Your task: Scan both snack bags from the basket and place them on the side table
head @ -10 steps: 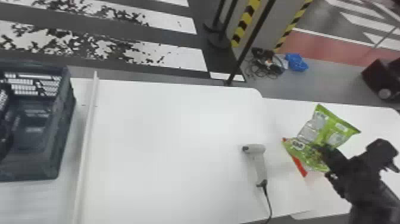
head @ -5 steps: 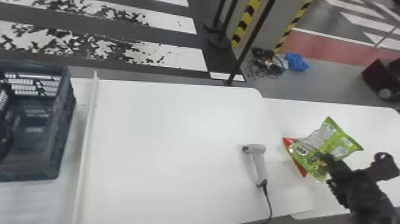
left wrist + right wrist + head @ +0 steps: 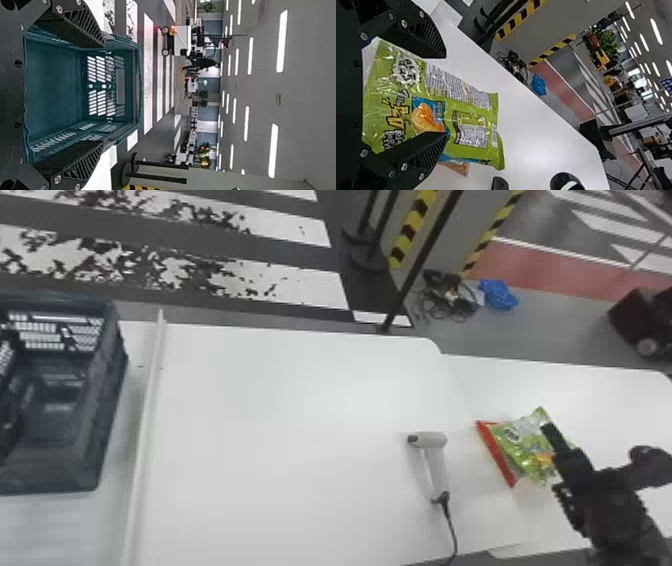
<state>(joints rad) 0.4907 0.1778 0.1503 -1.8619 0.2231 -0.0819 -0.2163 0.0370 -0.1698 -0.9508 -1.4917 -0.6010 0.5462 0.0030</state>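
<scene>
White side table (image 3: 605,400), glossy, crinkled green snack bag (image 3: 521,452) over red one (image 3: 496,452) — right pincer (image 3: 551,457) spread apart

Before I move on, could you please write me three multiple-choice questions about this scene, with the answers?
1. Where does the scanner lie?
A) Inside the basket
B) On the floor
C) On the table, left of the green bag

2. What colour is the bag partly under the green one?
A) Red
B) Blue
C) White

3. How is the left pincer?
A) Shut on a bag
B) Open
C) Shut on the scanner

Key:
1 C: the head view shows it there.
2 A: a red edge sticks out from beneath.
3 B: its fingers stand wide apart.
</scene>
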